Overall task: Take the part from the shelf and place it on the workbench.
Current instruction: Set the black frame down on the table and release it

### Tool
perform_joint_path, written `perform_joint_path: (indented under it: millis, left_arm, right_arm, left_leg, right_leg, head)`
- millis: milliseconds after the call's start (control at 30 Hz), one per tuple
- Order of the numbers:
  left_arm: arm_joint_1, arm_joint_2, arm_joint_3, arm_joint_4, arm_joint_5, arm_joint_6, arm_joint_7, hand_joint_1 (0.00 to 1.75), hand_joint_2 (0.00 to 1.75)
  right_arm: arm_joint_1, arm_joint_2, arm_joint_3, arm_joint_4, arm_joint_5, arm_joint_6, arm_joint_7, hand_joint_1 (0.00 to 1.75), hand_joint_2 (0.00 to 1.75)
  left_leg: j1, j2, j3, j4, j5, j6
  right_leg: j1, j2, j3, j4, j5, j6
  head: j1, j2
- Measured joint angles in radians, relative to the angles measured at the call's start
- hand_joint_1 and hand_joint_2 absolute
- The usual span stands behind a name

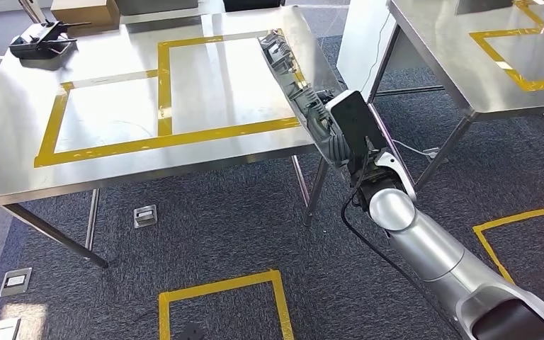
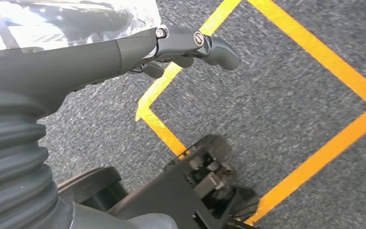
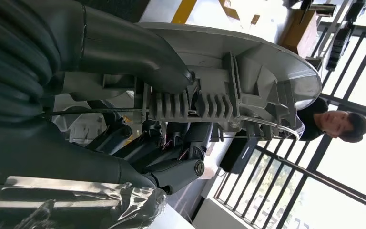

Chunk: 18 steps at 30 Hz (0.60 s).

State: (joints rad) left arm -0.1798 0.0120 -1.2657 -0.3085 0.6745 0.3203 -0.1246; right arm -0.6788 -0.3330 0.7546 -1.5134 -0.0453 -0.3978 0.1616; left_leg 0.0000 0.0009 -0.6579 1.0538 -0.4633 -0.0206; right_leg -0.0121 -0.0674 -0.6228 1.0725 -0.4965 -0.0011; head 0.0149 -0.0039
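Head view has two steel tables: one workbench (image 1: 184,152) taped with two adjoining yellow rectangles, and a second table (image 1: 467,85) at upper right. One long grey part (image 1: 290,74) sits right of centre, its long axis running diagonally from the workbench's far right corner down to the right hand (image 1: 336,138), which grips its lower end. The left hand (image 2: 190,45) hangs over carpet, holding nothing, fingers extended.

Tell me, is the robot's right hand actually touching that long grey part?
Touching. In the right wrist view the right hand grips the grey part, thumb on one face and fingers curled against the other.
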Motion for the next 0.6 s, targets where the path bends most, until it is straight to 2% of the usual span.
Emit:
perform_joint_path:
  millis: [100,267,433,600]
  left_arm:
    - [0.002,0.0,0.0,0.0,-0.006,-0.005,0.002,0.0,1.75]
    - [0.002,0.0,0.0,0.0,-0.013,-0.008,0.001,0.0,1.75]
    - [0.001,0.0,0.001,0.0,-0.019,-0.009,0.001,0.0,1.75]
    - [-0.002,0.0,0.002,0.0,-0.026,-0.015,0.001,0.0,1.75]
  right_arm:
    - [-0.017,0.001,0.001,-0.001,0.012,0.005,0.011,1.75,1.75]
    - [-0.059,0.002,0.011,-0.004,0.026,0.027,0.021,1.75,1.75]
    - [-0.102,0.018,0.032,-0.015,0.053,0.05,0.029,1.75,1.75]
    - [-0.154,0.044,0.062,-0.034,0.074,0.067,0.049,1.75,1.75]
  left_leg:
    - [0.001,0.0,0.0,-0.002,0.0,0.001]
    - [0.0,0.0,-0.001,-0.002,-0.003,0.01]
    - [0.0,0.0,-0.001,-0.002,-0.003,0.012]
    - [0.001,0.0,0.001,-0.003,-0.002,0.012]
  right_leg:
    - [0.001,0.0,0.003,-0.006,0.002,-0.007]
    - [0.001,0.001,0.009,-0.021,0.008,0.004]
    - [0.001,0.001,0.011,-0.025,0.01,0.013]
    - [0.002,0.002,0.01,-0.025,0.009,0.015]
  head:
    - [0.002,0.0]
    - [0.005,0.0]
    - [0.005,0.0]
    - [0.004,0.0]
